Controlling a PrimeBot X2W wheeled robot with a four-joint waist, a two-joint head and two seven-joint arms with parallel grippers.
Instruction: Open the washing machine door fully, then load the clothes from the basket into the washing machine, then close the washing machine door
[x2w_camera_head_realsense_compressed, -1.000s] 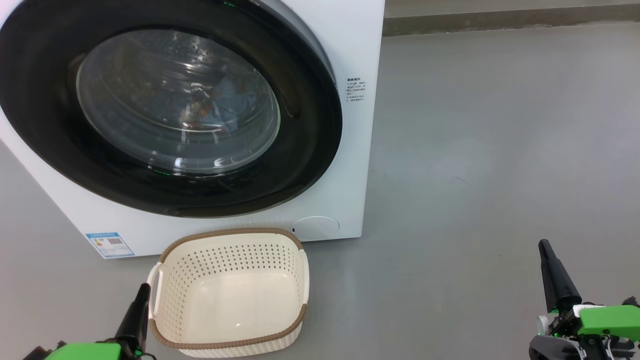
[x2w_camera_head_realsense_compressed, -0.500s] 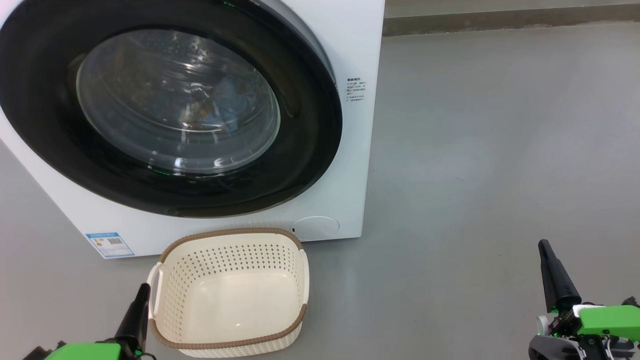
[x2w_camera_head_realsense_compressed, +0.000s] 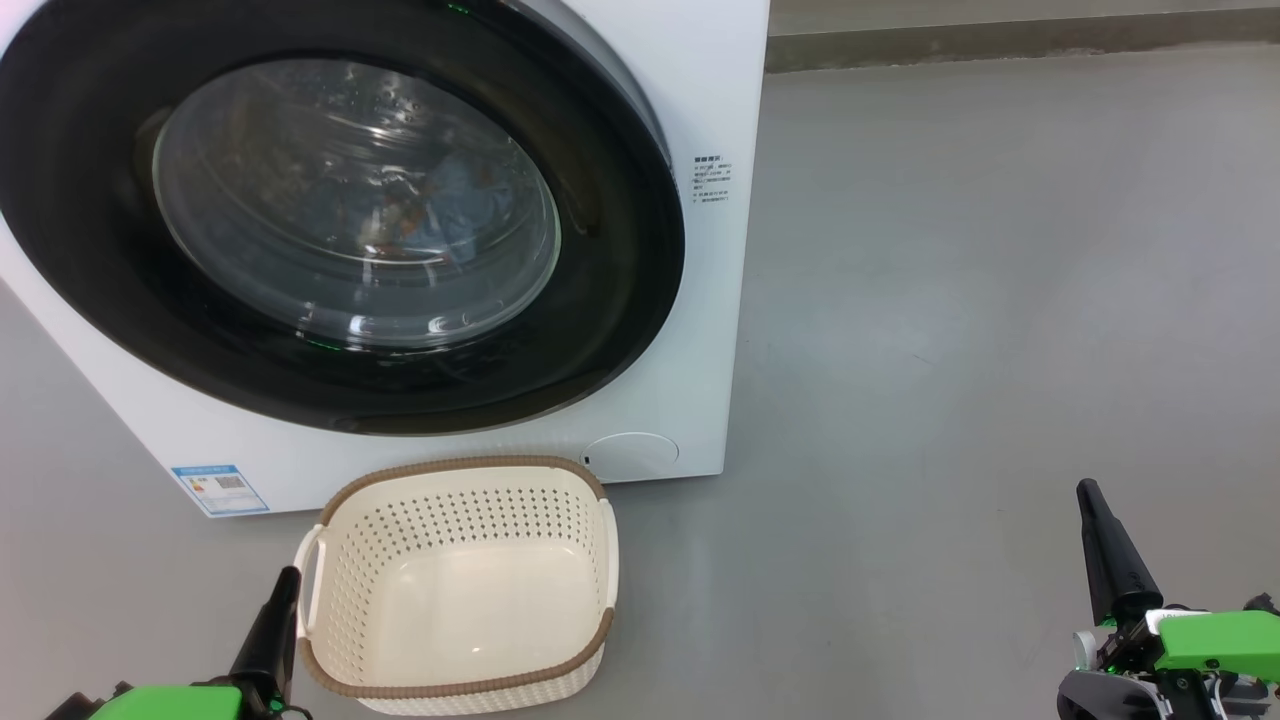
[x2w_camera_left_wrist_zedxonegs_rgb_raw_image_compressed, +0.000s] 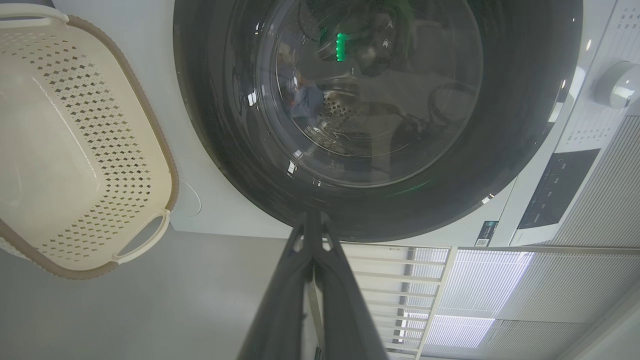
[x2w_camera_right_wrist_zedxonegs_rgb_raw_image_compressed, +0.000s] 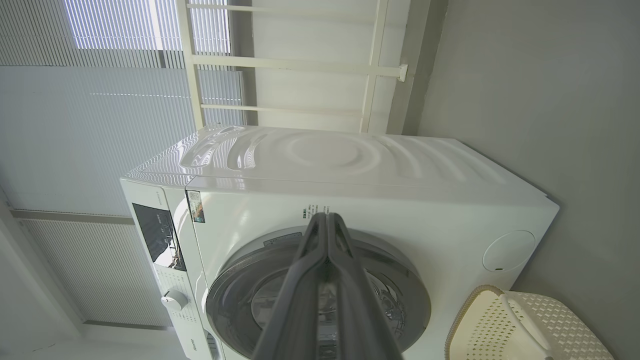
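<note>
The white washing machine (x2w_camera_head_realsense_compressed: 700, 100) fills the upper left of the head view, and its black-rimmed round door (x2w_camera_head_realsense_compressed: 620, 290) lies shut against the front. Through the glass bowl I make out light blue clothes (x2w_camera_head_realsense_compressed: 455, 205) inside the drum. In front of the machine on the floor stands the cream basket (x2w_camera_head_realsense_compressed: 460, 590), with nothing in it. My left gripper (x2w_camera_head_realsense_compressed: 285, 585) is shut and empty just left of the basket's handle. My right gripper (x2w_camera_head_realsense_compressed: 1090, 495) is shut and empty far to the right, over bare floor. The left wrist view shows the door (x2w_camera_left_wrist_zedxonegs_rgb_raw_image_compressed: 510, 165) and basket (x2w_camera_left_wrist_zedxonegs_rgb_raw_image_compressed: 100, 150).
Grey floor (x2w_camera_head_realsense_compressed: 1000, 300) stretches to the right of the machine up to a dark wall skirting. A blue label sticker (x2w_camera_head_realsense_compressed: 218, 488) marks the machine's lower left corner, and a round filter cover (x2w_camera_head_realsense_compressed: 632, 455) its lower right. The right wrist view shows window blinds (x2w_camera_right_wrist_zedxonegs_rgb_raw_image_compressed: 100, 75) behind the machine.
</note>
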